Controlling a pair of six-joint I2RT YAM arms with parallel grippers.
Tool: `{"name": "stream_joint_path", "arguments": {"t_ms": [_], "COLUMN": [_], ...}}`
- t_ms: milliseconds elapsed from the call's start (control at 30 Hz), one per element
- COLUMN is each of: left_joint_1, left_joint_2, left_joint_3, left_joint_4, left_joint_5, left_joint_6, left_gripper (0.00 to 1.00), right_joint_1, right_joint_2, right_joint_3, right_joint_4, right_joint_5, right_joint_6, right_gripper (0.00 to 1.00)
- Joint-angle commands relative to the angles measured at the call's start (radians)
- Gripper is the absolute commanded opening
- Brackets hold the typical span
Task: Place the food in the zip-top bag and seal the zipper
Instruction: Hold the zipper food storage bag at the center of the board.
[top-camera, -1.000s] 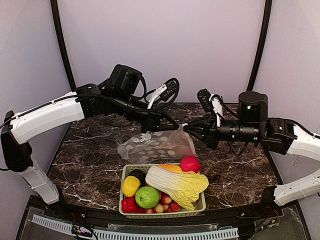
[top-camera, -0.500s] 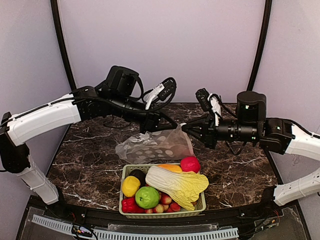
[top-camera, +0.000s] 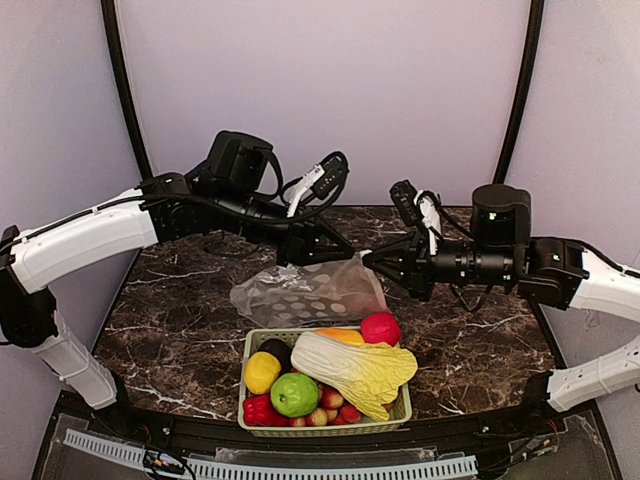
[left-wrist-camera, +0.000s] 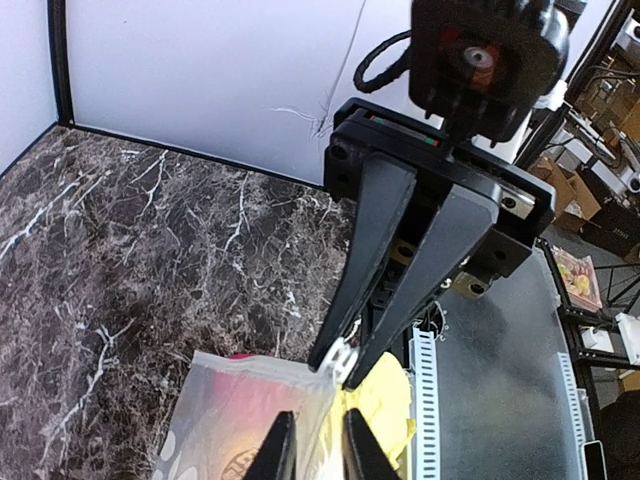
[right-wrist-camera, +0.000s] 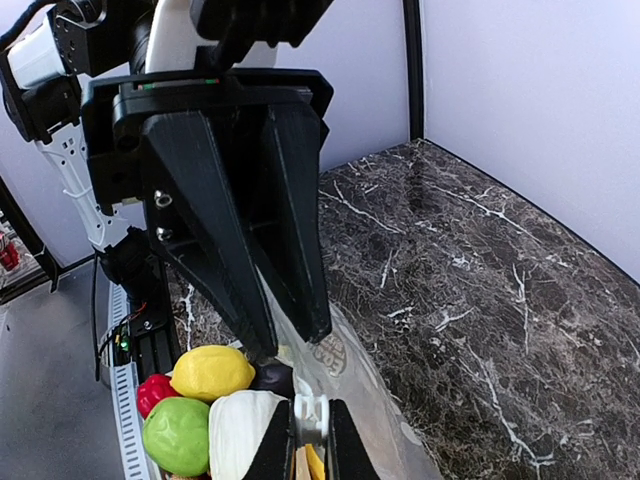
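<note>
Pouch: clear white-dotted plastic zip-top bag (top-camera: 310, 293) hangs below both pincers.
Left pincer (top-camera: 303, 256): open near bag's top edge.
Right pincer (top-camera: 372, 259): clenched on same edge, facing left pincer.
Produce: pale napa cabbage (top-camera: 358, 368) in green slotted basket (top-camera: 322, 430), lower than pincers.

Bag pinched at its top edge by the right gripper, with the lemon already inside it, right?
Not quite. The right gripper does pinch the bag, but the lemon lies in the basket, not the bag; the top view shows it.
</note>
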Motion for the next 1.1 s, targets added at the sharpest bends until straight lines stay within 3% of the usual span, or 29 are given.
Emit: {"name": "stream_joint_path", "arguments": {"t_ms": [0,133,333,667,900,1067], "left_joint_1": [0.001,0.001,0.000,-0.001,-0.001,0.000], "left_joint_2": [-0.031,-0.017,0.017,0.045,0.046,0.045], "left_joint_3": [-0.012,-0.005,0.016,0.026,0.023,0.021], "left_joint_4": [0.023,0.019,-0.001,-0.004,-0.003,0.001], "left_joint_5": [0.068,0.081,0.074,0.078,0.072,0.081], "left_joint_6": [-0.004,-0.001,0.012,0.014,0.015,0.012], "left_gripper": [0.25,0.38,0.41,0.29,0.05,0.01], "right_joint_1": [-0.008,-0.008,-0.007,-0.008,-0.008,-0.008], "right_joint_2": [0.005,0.009,0.012,0.018,0.020,0.018], "right_joint_3": [-0.006,-0.005,-0.005,-0.003,-0.004,-0.006], "right_joint_4": [-0.006,-0.005,-0.003,-0.002,-0.003,-0.003], "right_joint_5": [-0.023,-0.029,-0.040,-0.042,-0.039,-0.035], "right_joint_6": [0.002,0.003,0.006,0.003,0.003,0.004], "right_gripper": [0.00,0.00,0.00,0.00,0.00,0.00]}}
